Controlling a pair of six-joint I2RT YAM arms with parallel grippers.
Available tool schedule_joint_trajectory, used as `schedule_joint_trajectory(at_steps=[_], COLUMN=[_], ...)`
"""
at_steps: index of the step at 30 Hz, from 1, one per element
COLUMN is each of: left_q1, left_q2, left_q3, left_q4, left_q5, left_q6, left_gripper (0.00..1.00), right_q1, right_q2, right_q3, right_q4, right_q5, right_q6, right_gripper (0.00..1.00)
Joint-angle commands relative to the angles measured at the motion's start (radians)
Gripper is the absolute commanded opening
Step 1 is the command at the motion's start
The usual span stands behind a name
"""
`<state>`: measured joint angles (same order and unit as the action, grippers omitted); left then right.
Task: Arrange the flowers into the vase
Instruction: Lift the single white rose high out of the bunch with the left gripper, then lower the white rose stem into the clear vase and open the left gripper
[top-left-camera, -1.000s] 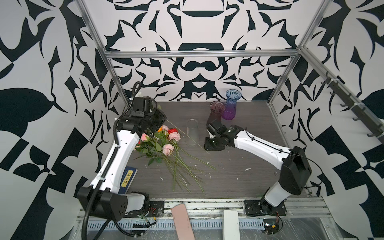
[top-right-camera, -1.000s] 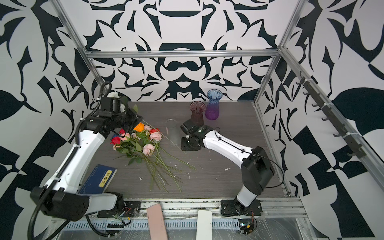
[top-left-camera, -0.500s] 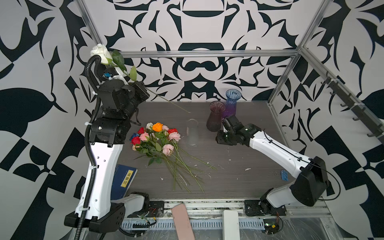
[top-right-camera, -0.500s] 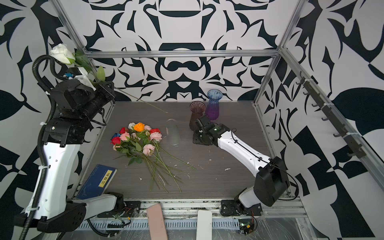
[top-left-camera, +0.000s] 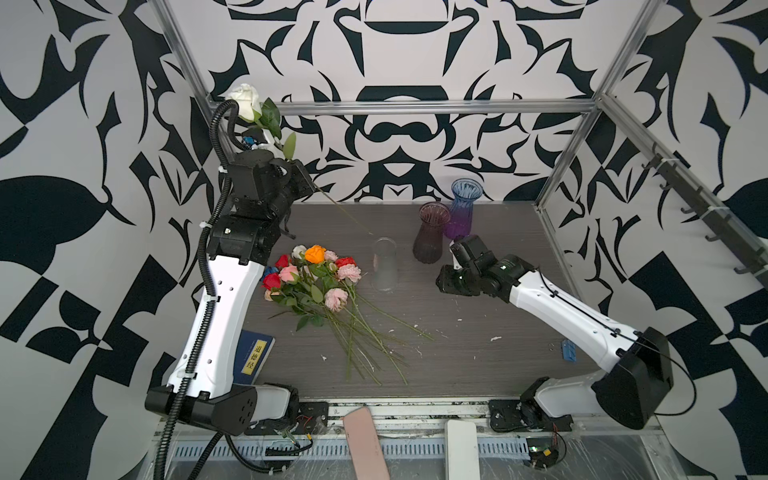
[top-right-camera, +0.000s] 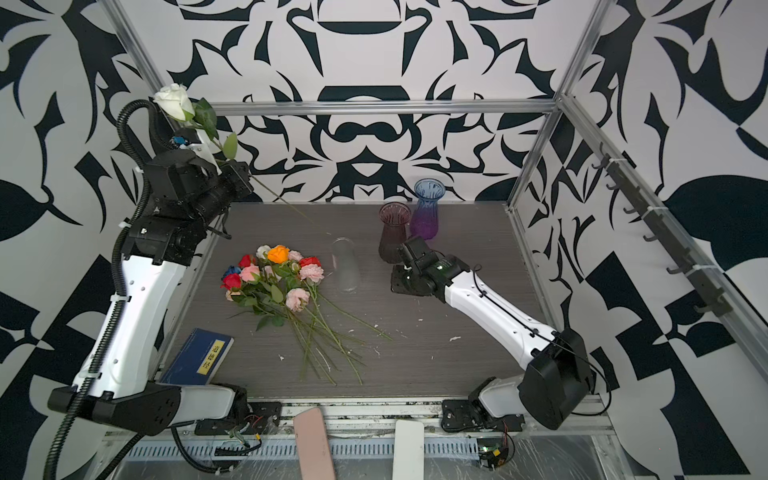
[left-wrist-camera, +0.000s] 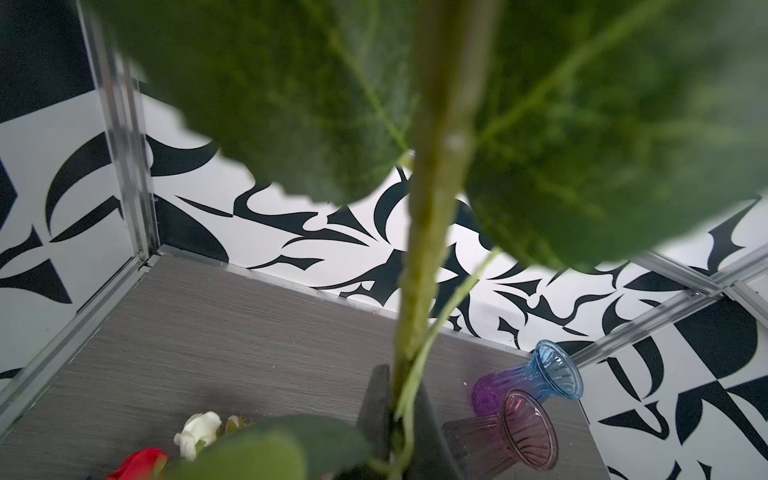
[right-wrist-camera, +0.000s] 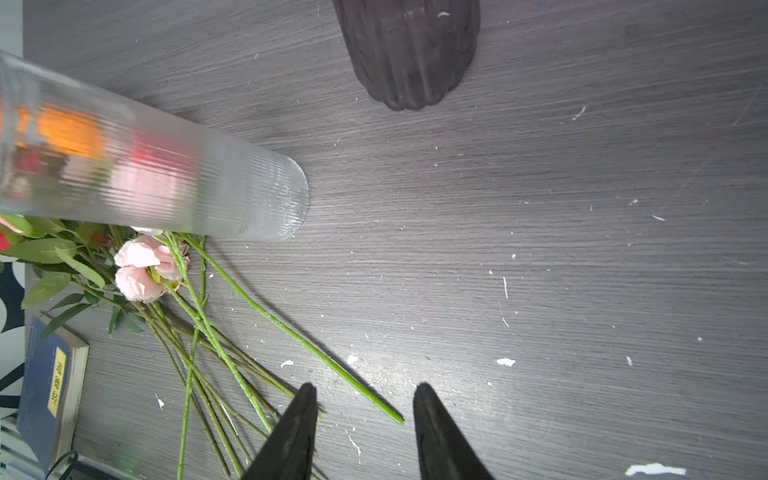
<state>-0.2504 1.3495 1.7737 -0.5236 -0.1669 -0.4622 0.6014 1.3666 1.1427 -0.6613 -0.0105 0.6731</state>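
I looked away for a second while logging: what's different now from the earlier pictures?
The left tool, shut on the white rose, lifted it high, away from the bouquet. The open right tool drew back slightly from the clear vase. The bouquet, clear vase, maroon vase, blue vase and book stayed put.

The held rose (left-wrist-camera: 432, 208) is blurred, bloom cut off, in the left wrist view.

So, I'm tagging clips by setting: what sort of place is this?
Probably a robot lab cell: patterned walls on a metal frame box in a table; left arm and right arm mount at its front.
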Motion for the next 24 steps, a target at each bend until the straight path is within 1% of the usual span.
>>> schedule_joint_trajectory(at_steps=[1,5,8,13,17,20,24], left_q1=[-0.029,-0.066,-0.08,-0.11,-0.121,-0.147,-0.211], left_q2=[0.009,0.022,0.02,0.025,0.05,0.064,0.11], left_q3=[0.001,0.01,-0.004,-0.012,-0.018,-0.034,-0.016], left_q4=[0.038,0.026,0.023,0.005,-0.027,-0.026,-0.045], left_q5=[0.012,-0.009,0.004,-0.017,-0.001,-0.001,-0.015], left_q6=[0.021,0.048,0.069,0.102,0.111,0.131,0.213], left_gripper=[0.0,0.0,0.0,0.0,0.0,0.0,0.01], right_q1=[-0.008,-0.012,-0.02,-0.035,-0.039,-0.04,-0.041], right_q2=[-0.032,-0.052,-0.065,-0.078,-0.078,-0.088,-0.105], right_q3=[-0.017,-0.034,-0.045,-0.055,-0.051,-0.056,-0.078], right_q4=[0.014,0.014,0.014,0.012,0.012,0.012,0.012], right_q5=[-0.003,-0.005,-0.006,-0.014,-0.018,-0.014,-0.008], right_q6=[-0.006,-0.006,-0.008,-0.013,-0.014,-0.012,-0.004], right_gripper=[0.42,0.42,0.43,0.42,0.42,0.43,0.43])
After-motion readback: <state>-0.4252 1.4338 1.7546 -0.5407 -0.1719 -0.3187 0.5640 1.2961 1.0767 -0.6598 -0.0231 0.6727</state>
